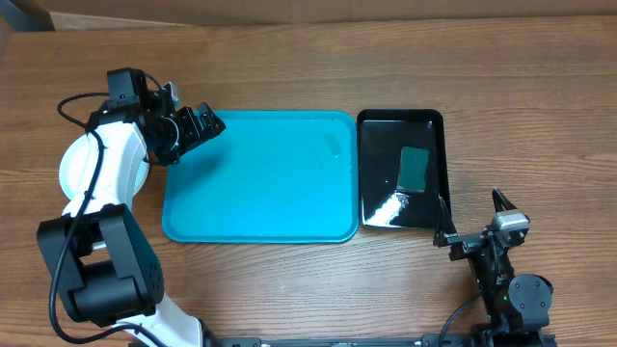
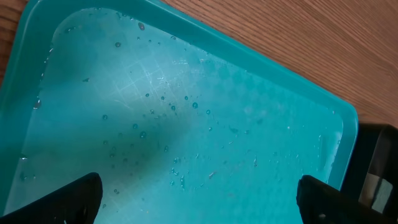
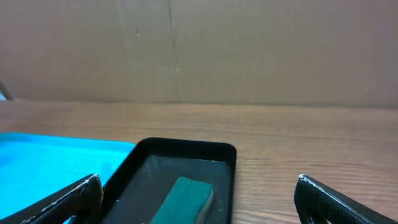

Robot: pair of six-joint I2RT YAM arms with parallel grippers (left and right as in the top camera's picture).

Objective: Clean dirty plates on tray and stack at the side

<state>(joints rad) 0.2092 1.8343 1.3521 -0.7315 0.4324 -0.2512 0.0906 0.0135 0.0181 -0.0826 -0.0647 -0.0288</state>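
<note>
The turquoise tray (image 1: 260, 178) lies mid-table with no plate on it; in the left wrist view the tray (image 2: 186, 106) carries only scattered water droplets. A white plate (image 1: 69, 172) rests on the wood left of the tray, mostly covered by my left arm; I cannot tell whether other plates lie under it. My left gripper (image 1: 198, 130) hovers over the tray's far-left corner, open and empty (image 2: 199, 205). My right gripper (image 1: 472, 217) sits near the table's front right, open and empty (image 3: 199, 208), facing the black tray.
A glossy black tray (image 1: 400, 169) abuts the turquoise tray's right side and holds a green sponge (image 1: 415, 169). The sponge (image 3: 186, 199) lies just ahead of my right fingers. A cardboard wall (image 3: 199, 50) stands behind the table.
</note>
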